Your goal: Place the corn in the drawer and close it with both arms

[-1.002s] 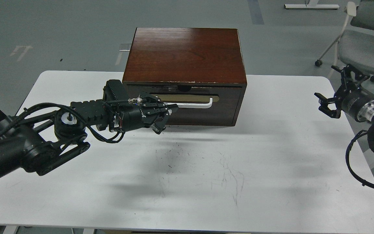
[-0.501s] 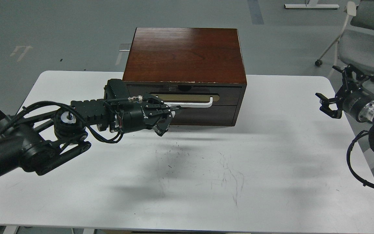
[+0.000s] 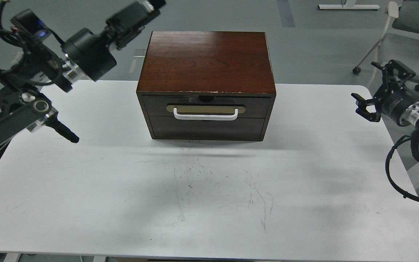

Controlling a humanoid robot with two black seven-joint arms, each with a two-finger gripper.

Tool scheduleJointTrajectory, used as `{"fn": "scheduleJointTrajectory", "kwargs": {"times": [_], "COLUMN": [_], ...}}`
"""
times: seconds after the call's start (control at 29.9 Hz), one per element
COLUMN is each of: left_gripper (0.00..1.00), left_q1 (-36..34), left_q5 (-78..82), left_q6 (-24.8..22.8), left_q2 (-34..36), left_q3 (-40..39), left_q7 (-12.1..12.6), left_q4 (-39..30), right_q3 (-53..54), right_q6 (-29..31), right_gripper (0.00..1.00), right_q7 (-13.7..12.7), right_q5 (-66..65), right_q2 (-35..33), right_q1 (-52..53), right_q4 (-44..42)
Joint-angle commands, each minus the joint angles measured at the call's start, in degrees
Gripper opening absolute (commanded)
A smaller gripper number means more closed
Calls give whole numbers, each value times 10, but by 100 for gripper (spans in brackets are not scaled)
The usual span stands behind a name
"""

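The dark brown drawer (image 3: 206, 103) is shut, flush in the front of its wooden cabinet (image 3: 206, 60), with its white bar handle (image 3: 206, 115) free. No corn shows anywhere. My left arm is raised high at the upper left. Its left gripper (image 3: 154, 4) is cut off by the top edge above the cabinet's back left corner, so its fingers cannot be made out. My right gripper (image 3: 372, 89) is open and empty, held above the table's right edge, well away from the drawer.
The cabinet stands at the back middle of the white table (image 3: 209, 203). A plain dark panel (image 3: 206, 131) lies under the drawer. A grey wheeled chair (image 3: 406, 47) stands behind the right arm. Black cables (image 3: 395, 174) hang at the right edge.
My left gripper has left the drawer handle and swung up and to the left, close to the top edge. The drawer front has gone from slightly out to flush. The right gripper barely moved.
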Motion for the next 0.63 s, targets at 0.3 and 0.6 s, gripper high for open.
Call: {"fn": "scheduleJointTrajectory", "kwargs": {"times": [0.3,0.6], "left_gripper": [99,99], "left_q1": [71,92], "left_q5": [-382,-399], "left_q6": [-133,-170], "left_q2": [-23,-35], "left_q3": [-12,-14], "left_q7": [174,175], "left_q4": [230,245], "right_q3": [6,9], "right_q6": [-1,-8], "right_gripper": [99,100], "right_q7": [61,61], "right_q5": [0,0], "right_q2": [42,60], "right_q1": [16,25], "right_q4": [27,27]}}
